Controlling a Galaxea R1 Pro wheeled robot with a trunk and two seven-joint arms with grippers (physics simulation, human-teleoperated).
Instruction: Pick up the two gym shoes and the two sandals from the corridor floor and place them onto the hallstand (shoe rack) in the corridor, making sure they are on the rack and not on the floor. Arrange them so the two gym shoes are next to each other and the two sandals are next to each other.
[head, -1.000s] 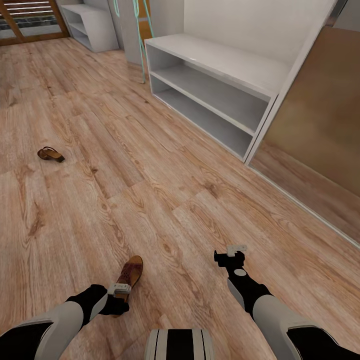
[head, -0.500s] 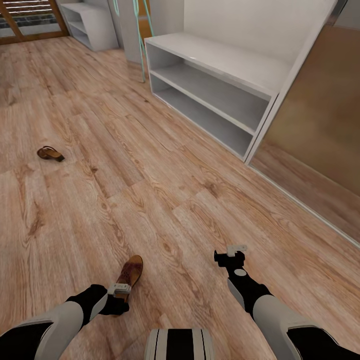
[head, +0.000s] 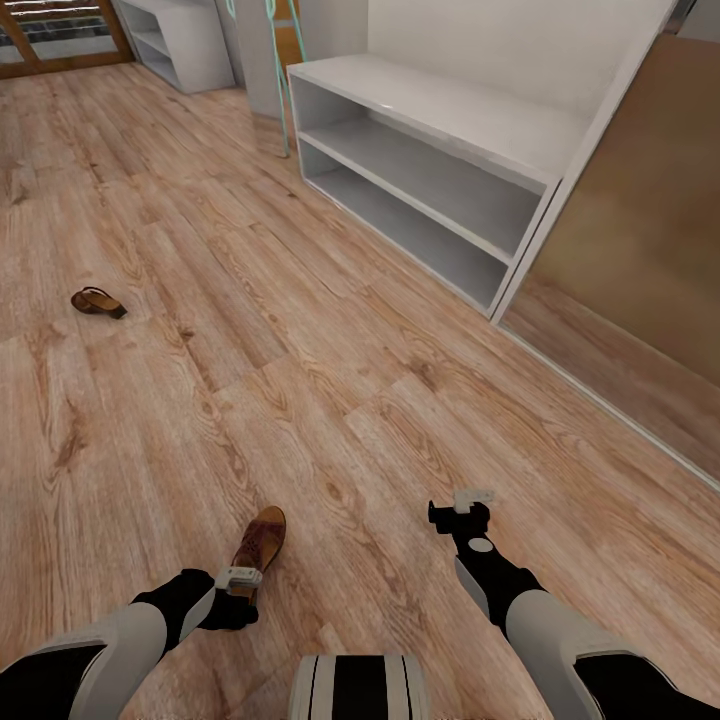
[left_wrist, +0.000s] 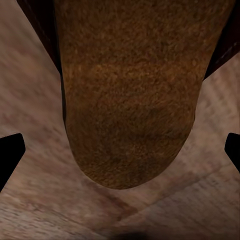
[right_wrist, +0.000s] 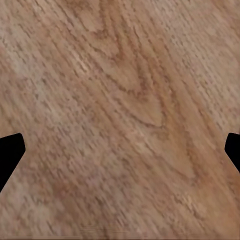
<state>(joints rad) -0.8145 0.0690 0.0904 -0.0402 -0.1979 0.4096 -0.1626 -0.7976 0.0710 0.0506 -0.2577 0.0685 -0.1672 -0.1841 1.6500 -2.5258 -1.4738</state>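
Left gripper (head: 243, 583) of mine is wide apart around a brown leather sandal (head: 260, 545) on the light wood-plank floor (head: 330, 380). Right gripper (head: 468, 507) hangs apart too. Another brown sandal (head: 97, 302) lies far off. White open shoe rack (head: 440, 150) stands ahead.

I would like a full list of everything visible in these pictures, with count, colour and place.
sandals: 2, dark brown; near sandal on the floor at the left gripper, far sandal on the floor far to the left.
shoe rack: 1, white-grey, two open shelves, by the wall ahead.
small shelf unit: 1, white, far corner.
wardrobe door: 1, brown, right of the rack.
floor: light-brown wood planks.
left gripper: 1, jaws apart over the near sandal's end.
right gripper: 1, jaws apart above bare floor.
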